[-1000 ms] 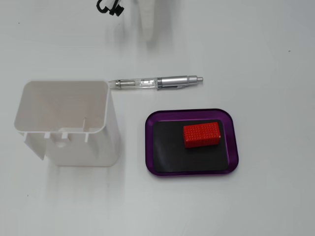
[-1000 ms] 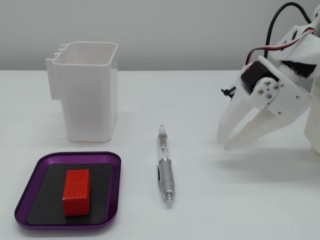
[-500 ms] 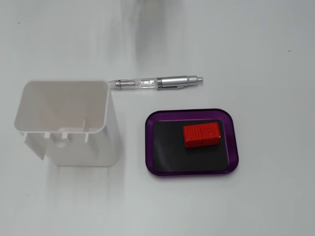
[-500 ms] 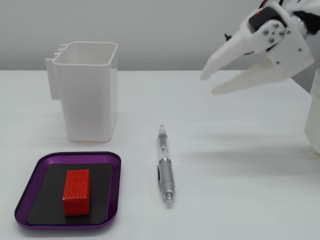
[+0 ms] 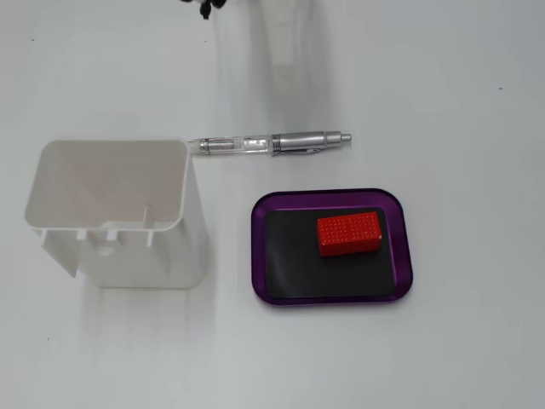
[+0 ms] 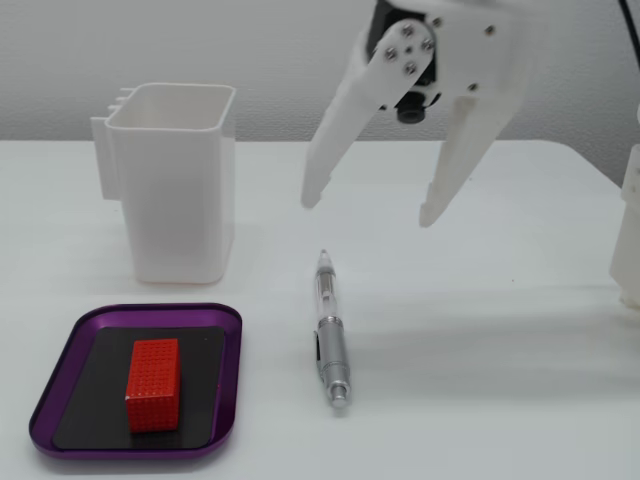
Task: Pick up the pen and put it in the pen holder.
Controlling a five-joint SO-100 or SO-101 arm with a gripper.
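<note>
The pen (image 5: 268,143) lies flat on the white table, its clear half toward the pen holder in a fixed view and its silver half with the clip away from it. In another fixed view the pen (image 6: 330,330) points its clear tip toward the back. The pen holder (image 5: 145,256), a tall white box, stands upright and looks empty; it also shows at the back left (image 6: 180,200). My white gripper (image 6: 370,210) hangs open wide above the table, high up and to the side of the pen, touching nothing. Only a blurred finger (image 5: 285,34) shows from above.
A shallow purple tray (image 5: 332,195) with a black inside holds a red block (image 5: 349,233), next to the pen and the holder; the tray (image 6: 150,310) and the block (image 6: 153,383) also show at the front left. A white part (image 6: 630,230) stands at the right edge.
</note>
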